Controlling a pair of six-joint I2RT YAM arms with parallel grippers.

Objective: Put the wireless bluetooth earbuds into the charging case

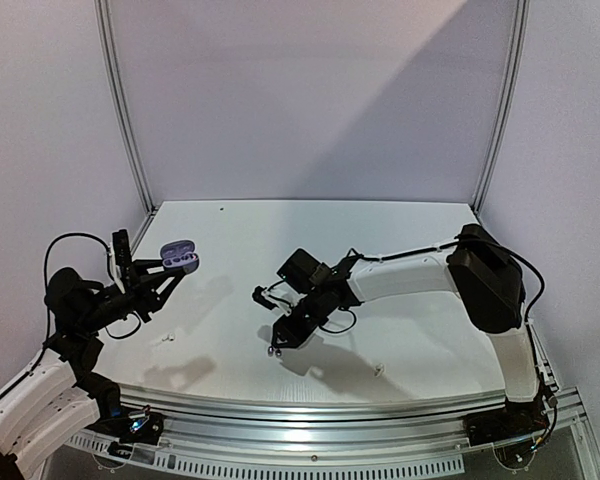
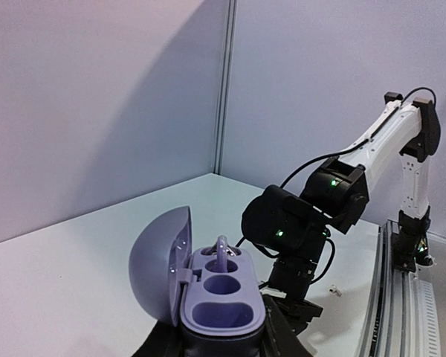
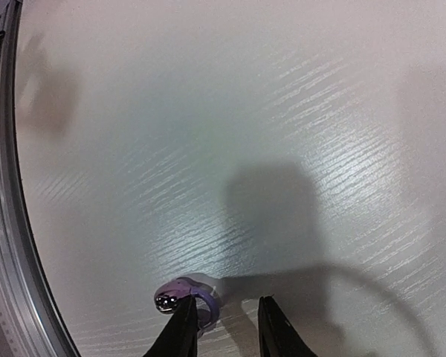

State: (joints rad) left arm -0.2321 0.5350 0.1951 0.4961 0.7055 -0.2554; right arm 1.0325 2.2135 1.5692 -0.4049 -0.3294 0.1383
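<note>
right wrist view gives me the loose earbud (image 3: 184,299): lilac with a silvery tip, lying on the table (image 3: 208,149) well to the right of the charging case and lower than it. the right gripper (image 3: 227,305) is low over it, jaws narrow with a gap showing and nothing clamped. the bud sits off-centre, against one finger (image 3: 180,335) and partly outside the gap, apart from the other finger.

in the left wrist view the charging case (image 2: 221,301) is held up off the table by the left gripper (image 2: 223,346), jaws tight on its dark base. the lid is hinged open. a seated earbud (image 2: 221,251) stands in the far recess, and the recesses nearer that camera are bare.

my worry is the pick. with the bud at the edge of the gap, a squeeze could flick it sideways across the smooth table, or catch only its rim so it twists and drops on the way over to the case. a skewed grip would also bring it to the recess at the wrong angle, and pushing it in could nudge the case in the left fingers.
</note>
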